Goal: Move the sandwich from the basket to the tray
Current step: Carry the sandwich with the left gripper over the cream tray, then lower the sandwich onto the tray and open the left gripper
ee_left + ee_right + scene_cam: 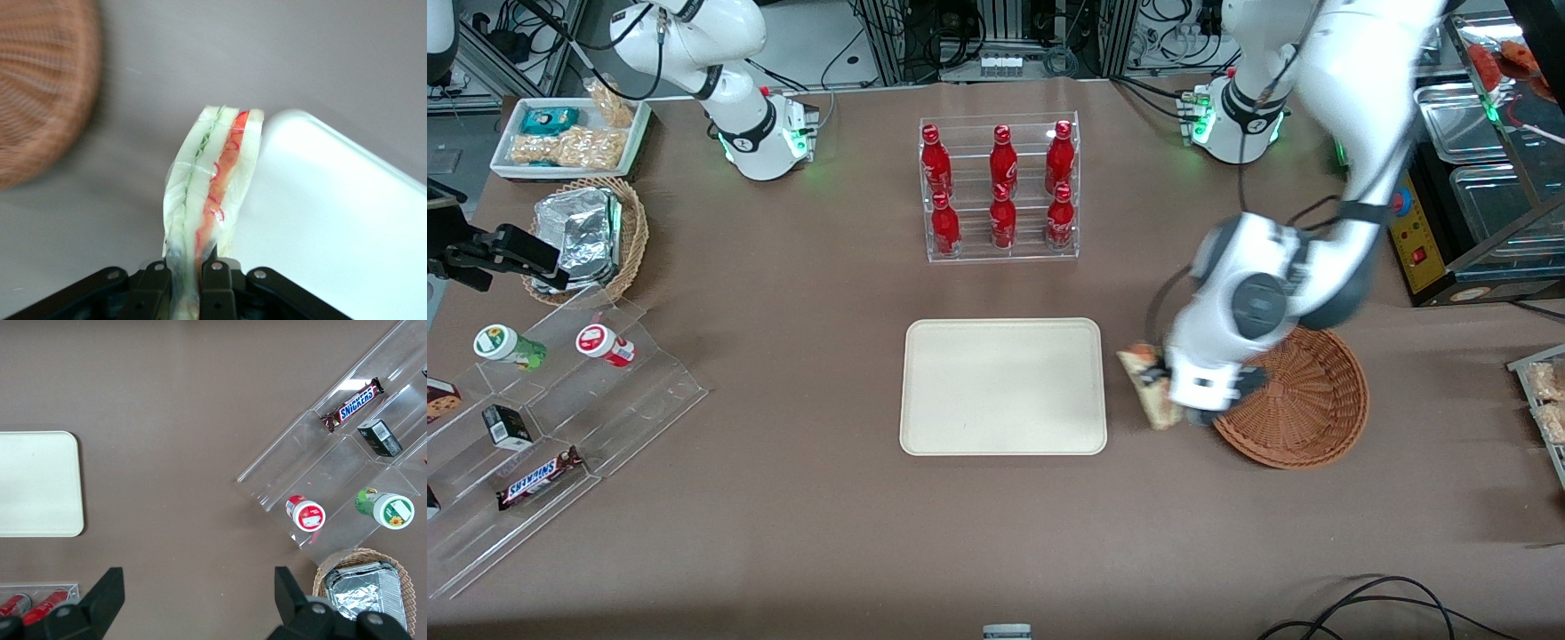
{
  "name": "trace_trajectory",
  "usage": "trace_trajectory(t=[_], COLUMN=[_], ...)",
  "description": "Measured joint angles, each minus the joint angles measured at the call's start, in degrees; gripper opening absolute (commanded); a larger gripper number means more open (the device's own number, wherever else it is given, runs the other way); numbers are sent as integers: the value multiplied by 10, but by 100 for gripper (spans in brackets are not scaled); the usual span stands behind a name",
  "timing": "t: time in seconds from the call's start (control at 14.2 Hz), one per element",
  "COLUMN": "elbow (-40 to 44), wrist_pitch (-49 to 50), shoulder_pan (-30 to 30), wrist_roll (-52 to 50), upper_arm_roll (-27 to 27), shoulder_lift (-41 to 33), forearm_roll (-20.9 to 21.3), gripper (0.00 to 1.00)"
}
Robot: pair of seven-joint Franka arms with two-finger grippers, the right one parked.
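Sandwich is being pinched by the pincer, out of the basket, at the tray's three o'clock edge; setting down is being awaited.

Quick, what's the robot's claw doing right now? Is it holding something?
Gripper: shut on the sandwich, between the basket and the tray.

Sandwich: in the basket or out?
Out. The gripper holds the sandwich between basket and tray.
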State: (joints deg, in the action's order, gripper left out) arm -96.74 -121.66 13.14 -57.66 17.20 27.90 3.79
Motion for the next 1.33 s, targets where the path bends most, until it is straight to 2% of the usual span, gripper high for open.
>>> trace_trajectory(t=[0.21,0.63,0.91,1.05,1.12,1.19,1.26,1.33], elbow=[75,212,258,260,261,261,262,263], wrist_pitch=[1,22,41,41,39,35,33,33], shoulder_pan=[74,163,178,179,179,179,179,179], wrist_roll=[-4,-8,-10,-17,-22,-25,-27,-30], upper_arm_roll=[0,-2,-2,-2,-2,-2,-2,-2], shoulder_lift=[56,172,206,214,218,222,224,226], forearm_roll=[53,77,81,81,81,81,81,81], gripper=[8,5,7,11,24,87,100,100])
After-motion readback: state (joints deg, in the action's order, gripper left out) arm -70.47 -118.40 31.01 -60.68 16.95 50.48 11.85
